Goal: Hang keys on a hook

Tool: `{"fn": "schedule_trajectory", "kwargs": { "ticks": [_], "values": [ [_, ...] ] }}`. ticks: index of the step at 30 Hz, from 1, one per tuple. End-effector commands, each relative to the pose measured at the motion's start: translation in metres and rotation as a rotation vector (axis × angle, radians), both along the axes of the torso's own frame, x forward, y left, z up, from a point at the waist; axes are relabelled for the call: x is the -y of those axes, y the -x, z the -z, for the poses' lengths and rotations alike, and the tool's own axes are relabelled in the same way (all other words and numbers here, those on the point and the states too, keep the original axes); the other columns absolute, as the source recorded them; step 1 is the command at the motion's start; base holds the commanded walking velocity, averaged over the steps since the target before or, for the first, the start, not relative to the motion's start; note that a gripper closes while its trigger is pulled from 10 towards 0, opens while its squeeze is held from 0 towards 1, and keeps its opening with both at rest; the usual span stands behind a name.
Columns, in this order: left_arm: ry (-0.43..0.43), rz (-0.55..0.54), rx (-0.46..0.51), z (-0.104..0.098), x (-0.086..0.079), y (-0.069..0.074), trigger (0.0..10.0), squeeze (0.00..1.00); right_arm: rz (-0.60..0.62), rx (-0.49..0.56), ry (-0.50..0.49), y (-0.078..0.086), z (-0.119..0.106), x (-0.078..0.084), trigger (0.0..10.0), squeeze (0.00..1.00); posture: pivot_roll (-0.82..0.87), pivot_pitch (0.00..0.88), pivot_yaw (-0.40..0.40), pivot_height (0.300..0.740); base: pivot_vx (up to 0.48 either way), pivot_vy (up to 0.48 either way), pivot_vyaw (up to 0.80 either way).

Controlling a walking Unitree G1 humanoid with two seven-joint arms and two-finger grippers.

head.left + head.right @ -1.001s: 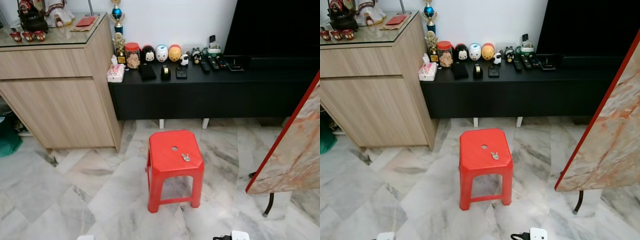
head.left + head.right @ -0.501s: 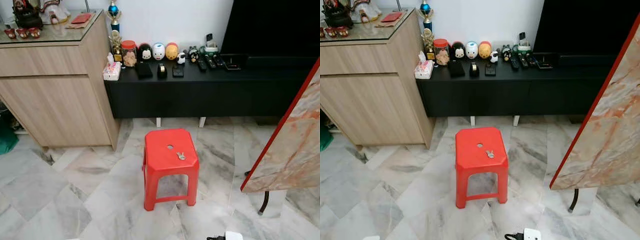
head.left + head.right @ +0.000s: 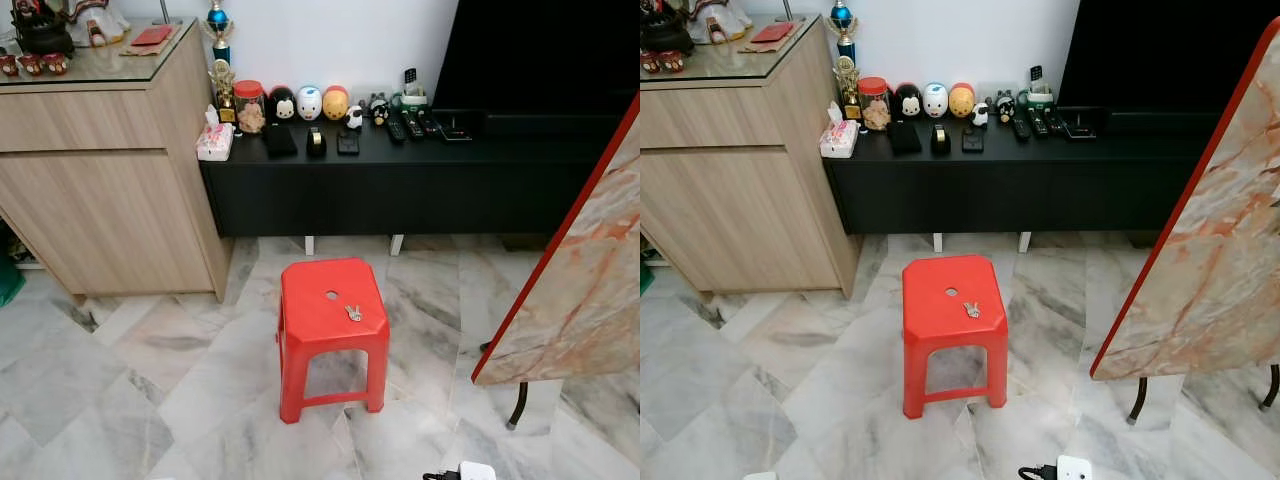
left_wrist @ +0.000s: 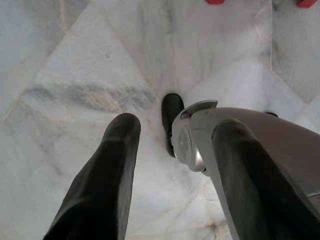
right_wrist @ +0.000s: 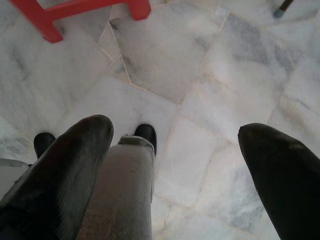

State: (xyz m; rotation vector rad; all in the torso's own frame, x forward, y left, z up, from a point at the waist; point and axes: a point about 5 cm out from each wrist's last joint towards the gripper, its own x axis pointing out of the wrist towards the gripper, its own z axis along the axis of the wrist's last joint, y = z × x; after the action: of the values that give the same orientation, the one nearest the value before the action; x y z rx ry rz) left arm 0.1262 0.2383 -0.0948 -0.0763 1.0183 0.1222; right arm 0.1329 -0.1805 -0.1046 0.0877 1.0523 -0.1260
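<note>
Both grippers hang low over the marble floor (image 3: 120,380), left gripper (image 4: 172,150) partly open and right gripper (image 5: 175,145) spread wide, both empty. The keys (image 3: 353,313) lie well ahead on the red stool (image 3: 310,330).

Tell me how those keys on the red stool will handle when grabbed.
The keys look small and flat on the smooth stool, so they probably slide when nudged. Being a loose bunch, they likely dangle and shift once lifted. They seem light.
</note>
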Motion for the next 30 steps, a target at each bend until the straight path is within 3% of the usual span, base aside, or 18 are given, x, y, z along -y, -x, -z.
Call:
{"fn": "schedule_trajectory", "kwargs": {
  "ticks": [1,17,24,30],
  "values": [
    [0.01,-0.004,-0.006,0.0011,0.0025,0.001,10.0,0.0,-0.011,0.002,0.013,-0.0013,-0.0008,0.0037,10.0,0.0,0.01,0.0,-0.065,0.74,0.262,0.0,0.0],
    [0.018,-0.004,-0.002,0.0016,0.0058,0.0002,10.0,0.0,-0.016,-0.003,0.015,0.0001,-0.0007,0.0065,10.0,0.0,0.02,0.0,-0.066,0.74,0.303,0.0,0.0],
    [0.024,-0.002,-0.005,0.0022,0.0076,0.0005,10.0,0.0,-0.021,-0.001,0.004,0.0001,-0.0007,0.0064,10.0,0.0,0.02,0.0,-0.07,0.74,0.319,0.0,0.7],
    [0.022,-0.005,0.001,0.0013,0.0063,-0.0012,10.0,0.0,-0.01,0.008,-0.018,-0.0015,-0.0012,0.0051,10.0,0.0,0.02,0.0,-0.07,0.74,0.32,0.0,0.0]
  ]
}}
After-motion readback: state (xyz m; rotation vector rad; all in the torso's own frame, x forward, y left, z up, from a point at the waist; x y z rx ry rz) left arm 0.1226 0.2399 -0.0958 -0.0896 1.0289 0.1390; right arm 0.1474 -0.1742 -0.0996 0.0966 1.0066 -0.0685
